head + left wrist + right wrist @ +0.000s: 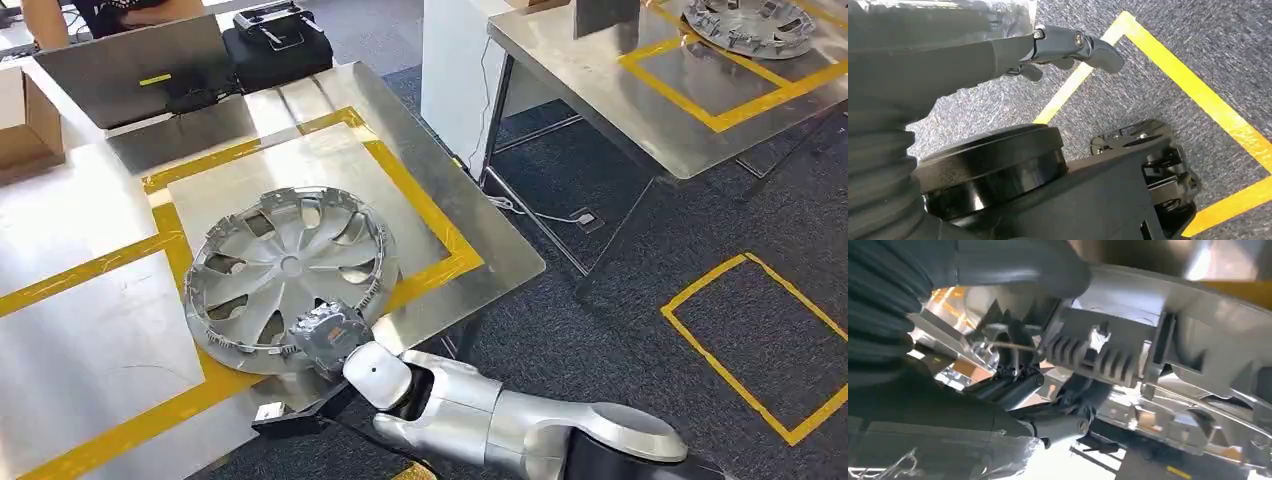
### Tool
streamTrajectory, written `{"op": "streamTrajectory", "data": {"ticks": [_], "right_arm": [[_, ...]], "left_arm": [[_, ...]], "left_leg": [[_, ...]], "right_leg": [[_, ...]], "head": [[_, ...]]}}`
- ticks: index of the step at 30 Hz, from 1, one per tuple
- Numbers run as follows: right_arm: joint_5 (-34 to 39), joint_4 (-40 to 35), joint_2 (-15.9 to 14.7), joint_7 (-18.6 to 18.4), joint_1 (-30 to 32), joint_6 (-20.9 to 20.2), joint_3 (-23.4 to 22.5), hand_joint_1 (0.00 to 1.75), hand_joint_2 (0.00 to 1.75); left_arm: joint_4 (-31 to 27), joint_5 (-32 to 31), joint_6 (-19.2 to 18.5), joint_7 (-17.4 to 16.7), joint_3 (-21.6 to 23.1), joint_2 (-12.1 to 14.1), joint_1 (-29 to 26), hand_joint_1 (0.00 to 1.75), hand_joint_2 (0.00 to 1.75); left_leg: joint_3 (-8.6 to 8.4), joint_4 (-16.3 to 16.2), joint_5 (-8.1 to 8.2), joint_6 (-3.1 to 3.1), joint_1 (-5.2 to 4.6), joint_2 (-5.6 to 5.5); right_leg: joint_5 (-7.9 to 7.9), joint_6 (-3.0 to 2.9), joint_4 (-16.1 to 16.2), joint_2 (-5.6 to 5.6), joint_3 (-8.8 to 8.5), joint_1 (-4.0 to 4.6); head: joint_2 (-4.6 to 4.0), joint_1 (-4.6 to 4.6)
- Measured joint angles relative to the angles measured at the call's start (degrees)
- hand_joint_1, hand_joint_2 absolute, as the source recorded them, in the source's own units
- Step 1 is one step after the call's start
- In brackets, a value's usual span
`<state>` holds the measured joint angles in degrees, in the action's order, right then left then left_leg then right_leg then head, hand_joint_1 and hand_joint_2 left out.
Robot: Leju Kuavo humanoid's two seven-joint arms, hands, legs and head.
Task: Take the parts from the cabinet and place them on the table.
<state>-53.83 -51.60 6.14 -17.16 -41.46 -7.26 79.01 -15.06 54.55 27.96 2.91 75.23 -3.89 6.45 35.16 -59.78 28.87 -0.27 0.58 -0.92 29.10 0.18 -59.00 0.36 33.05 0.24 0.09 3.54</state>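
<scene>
So the near worktop (470, 215) has bare steel all along its right side and far corner, plenty of room to come in from there. The hubcap (290, 275) sits on the near yellow-taped square and takes up most of it, with the right robot hand (330, 338) at its near rim. Farther back, a laptop (135, 70) and a black case (275, 45) block the rear edge, and a cardboard box (28, 125) crowds the far left. Open carpet (640, 330) separates this from the second worktop (620, 100).

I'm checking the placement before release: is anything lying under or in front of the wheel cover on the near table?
Nothing visible does. The wheel cover already lies across the left and near sides of the yellow tape frame on the table, with the right hand open at its near rim.
</scene>
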Motion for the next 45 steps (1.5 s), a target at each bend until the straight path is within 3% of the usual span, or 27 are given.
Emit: {"op": "streamTrajectory", "data": {"ticks": [7, 8, 14, 18, 22, 29, 39, 45], "right_arm": [[1.0, 0.7, 0.2, -1.4, 0.3, -0.3, 0.0, 0.00, 0.00], [1.0, 0.7, 0.2, -1.5, 0.3, -0.3, 0.0, 0.00, 0.00], [3.0, 0.4, -0.3, -4.6, 0.5, 1.5, -0.7, 0.00, 0.00], [7.0, -3.5, -2.4, -8.2, 1.6, 8.2, -3.1, 0.00, 0.00], [10.8, -12.8, -6.1, -9.1, 4.8, 16.9, -8.5, 0.00, 0.00], [17.6, -33.6, -13.1, -5.0, 10.4, 28.3, -19.3, 0.00, 0.00], [19.5, -50.6, -18.2, -4.4, 12.7, 30.7, -26.5, 0.00, 0.00], [21.0, -53.9, -19.7, -5.3, 14.2, 29.5, -27.8, 0.00, 0.00]], "left_arm": [[0.1, 0.0, -0.1, 0.7, 0.0, 0.0, 0.0, 0.00, 1.75], [0.1, 0.0, -0.1, 0.7, 0.0, 0.0, 0.0, 0.00, 0.00], [0.2, 0.2, -0.1, 1.3, 0.0, 0.0, 0.0, 0.00, 0.00], [0.3, 0.7, 0.1, 3.3, 0.0, 0.0, -0.1, 0.00, 0.00], [0.5, 2.0, 0.3, 5.7, -0.1, 0.0, -0.3, 0.00, 0.00], [0.9, 2.3, 2.6, 8.8, -0.5, 0.0, -0.6, 0.00, 0.00], [1.0, 2.6, 4.1, 10.7, -1.1, 0.0, -0.5, 0.00, 0.00], [1.1, 3.0, 4.2, 11.0, -1.7, 0.0, -0.5, 0.00, 0.00]], "left_leg": [[0.00, 0.0, 0.00, 0.00, 0.00, 0.00], [0.00, 0.0, 0.00, 0.00, 0.00, 0.00], [-0.01, 0.0, 0.00, 0.00, 0.00, 0.01], [-0.04, 0.0, 0.00, 0.00, 0.00, 0.01], [-0.03, 0.0, 0.00, 0.00, -0.01, 0.03], [-0.03, 0.0, 0.02, 0.01, -0.01, 0.04], [-0.15, 0.0, 0.02, -0.01, -0.01, 0.08], [-0.18, 0.0, 0.02, -0.01, -0.01, 0.09]], "right_leg": [[0.00, 0.00, 0.0, 0.01, 0.00, 0.00], [0.00, 0.00, 0.0, 0.01, 0.00, 0.00], [0.00, 0.00, 0.0, 0.01, 0.00, 0.00], [0.00, 0.00, 0.0, 0.00, 0.00, 0.00], [-0.01, 0.00, 0.0, 0.03, 0.00, -0.01], [0.00, 0.00, 0.1, 0.03, -0.01, -0.01], [-0.01, 0.00, 0.1, 0.07, -0.07, -0.01], [-0.01, 0.00, 0.1, 0.08, -0.10, -0.01]], "head": [[0.00, 0.00], [0.00, 0.00], [0.00, 0.00], [0.00, 0.00], [0.00, 0.00], [0.00, 0.02], [0.00, 0.04], [0.00, 0.00]]}}
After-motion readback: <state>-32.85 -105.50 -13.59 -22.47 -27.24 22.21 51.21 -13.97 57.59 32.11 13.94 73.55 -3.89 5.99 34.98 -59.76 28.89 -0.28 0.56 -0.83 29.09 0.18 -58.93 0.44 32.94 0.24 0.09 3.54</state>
